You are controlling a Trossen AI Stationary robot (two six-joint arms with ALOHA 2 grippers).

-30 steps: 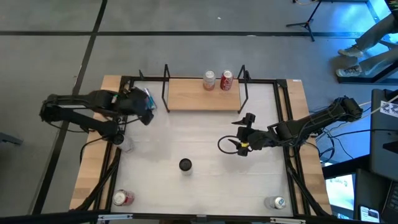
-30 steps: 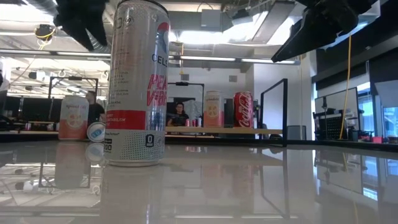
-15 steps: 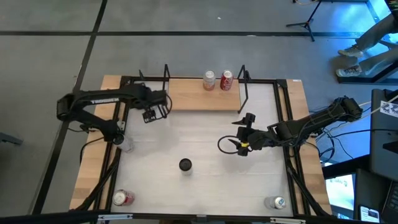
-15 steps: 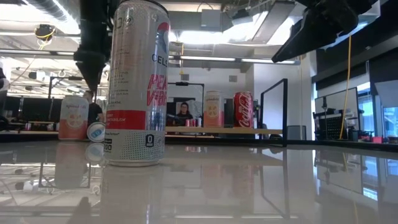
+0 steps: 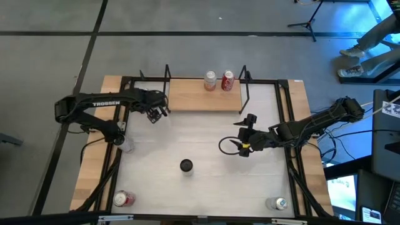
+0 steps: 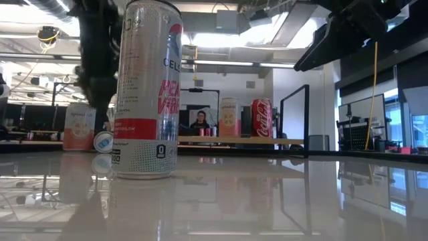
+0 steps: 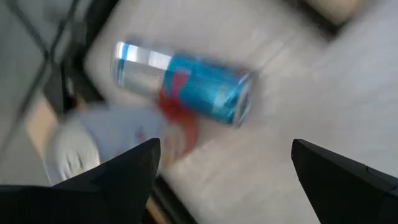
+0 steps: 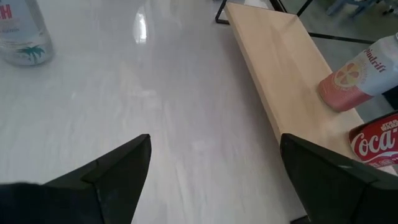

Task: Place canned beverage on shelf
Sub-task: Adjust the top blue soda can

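Observation:
The light-wood shelf (image 5: 203, 95) stands at the table's far edge, with a pink can (image 5: 210, 80) and a red cola can (image 5: 228, 80) upright on its right part. A tall white can (image 5: 186, 165) stands on the table near the front. My left gripper (image 5: 156, 112) is open and hangs over the table by the shelf's left end. Its wrist view shows a blue can (image 7: 186, 84) lying on its side and a pale can (image 7: 93, 143) standing beside it. My right gripper (image 5: 249, 119) is open and empty, just in front of the shelf's right end.
A red can (image 5: 123, 199) is at the near left corner and a silver can (image 5: 278, 203) at the near right. Black rod uprights (image 5: 166, 87) stand at both shelf ends. A black frame runs round the table. The white table top (image 5: 206, 134) is bare between the grippers.
My left gripper has shifted only a little sideways, by the shelf's left end. It has come down toward the table and has turned. The right arm and all cans have kept still.

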